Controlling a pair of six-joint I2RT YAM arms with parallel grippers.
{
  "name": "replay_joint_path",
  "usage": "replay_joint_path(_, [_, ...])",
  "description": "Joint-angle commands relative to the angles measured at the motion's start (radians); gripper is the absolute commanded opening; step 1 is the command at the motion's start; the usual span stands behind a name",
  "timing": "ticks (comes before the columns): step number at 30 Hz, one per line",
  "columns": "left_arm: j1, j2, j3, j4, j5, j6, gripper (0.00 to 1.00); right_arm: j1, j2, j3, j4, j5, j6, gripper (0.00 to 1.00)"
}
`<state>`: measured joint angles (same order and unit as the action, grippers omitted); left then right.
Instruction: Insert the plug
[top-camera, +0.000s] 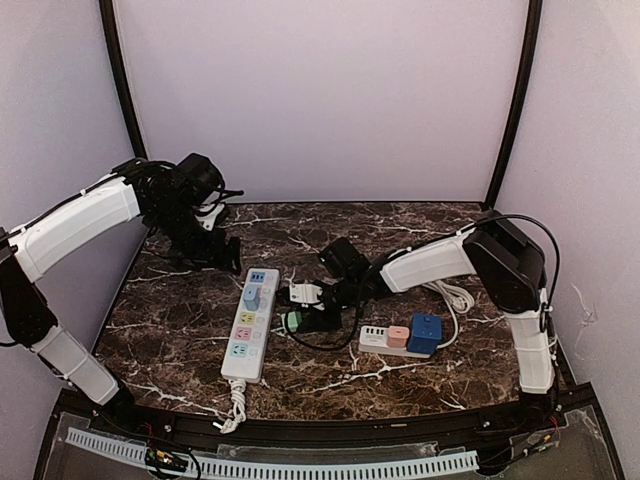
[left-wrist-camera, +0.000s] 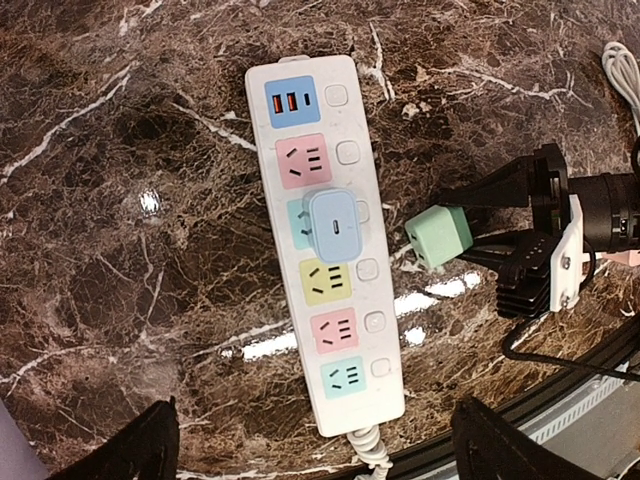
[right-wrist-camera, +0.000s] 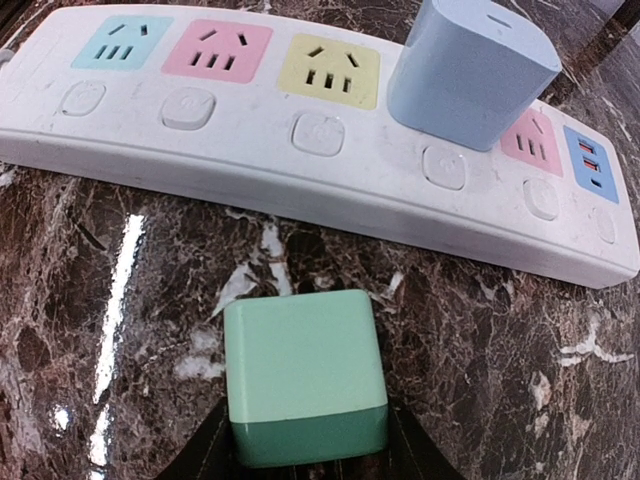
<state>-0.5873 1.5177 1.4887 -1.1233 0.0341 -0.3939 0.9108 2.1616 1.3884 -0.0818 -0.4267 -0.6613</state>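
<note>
A long white power strip (top-camera: 238, 362) (left-wrist-camera: 345, 405) (right-wrist-camera: 250, 150) with coloured sockets lies on the dark marble table, with a light-blue plug (top-camera: 251, 297) (left-wrist-camera: 335, 225) (right-wrist-camera: 470, 70) seated in one socket. Just to the strip's right, a mint-green plug (top-camera: 293, 321) (left-wrist-camera: 440, 236) (right-wrist-camera: 305, 375) is low over the table. My right gripper (top-camera: 305, 318) (right-wrist-camera: 305, 455) is shut on it, its dark fingers (right-wrist-camera: 205, 455) pressed against both sides. My left gripper (top-camera: 215, 250) (left-wrist-camera: 320, 450) hangs open above the strip's far end, holding nothing.
A second, smaller white strip (top-camera: 378, 340) with a pink adapter (top-camera: 398, 336) and a blue cube adapter (top-camera: 426, 333) sits at the right. A black cable (top-camera: 330, 345) and a coiled white cable (top-camera: 455, 295) lie near the right arm. A white mount sits on my right gripper.
</note>
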Motion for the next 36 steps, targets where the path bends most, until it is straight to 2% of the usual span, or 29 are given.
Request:
replay_joint_path(1, [-0.002, 0.009, 0.019, -0.023, 0.005, 0.018, 0.95, 0.013, -0.020, -0.049, -0.003, 0.003, 0.020, 0.36])
replay_joint_path(12, [-0.002, -0.009, 0.021, -0.028, -0.016, 0.011, 0.98, 0.017, -0.105, -0.114, 0.028, 0.026, 0.138, 0.23])
replay_joint_path(17, [-0.002, -0.020, 0.061, -0.084, -0.161, 0.026, 0.99, 0.019, -0.185, -0.183, 0.076, 0.041, 0.226, 0.20])
replay_joint_path(25, [-0.002, -0.043, 0.065, -0.133, -0.248, 0.022, 0.99, 0.028, -0.328, -0.260, 0.109, 0.111, 0.335, 0.16])
replay_joint_path(31, [0.000, -0.068, 0.063, -0.119, -0.176, 0.011, 0.99, 0.053, -0.425, -0.294, 0.126, 0.171, 0.429, 0.15])
replay_joint_path(36, [0.000, -0.094, 0.057, -0.152, -0.238, -0.029, 0.99, 0.081, -0.486, -0.322, 0.152, 0.224, 0.495, 0.12])
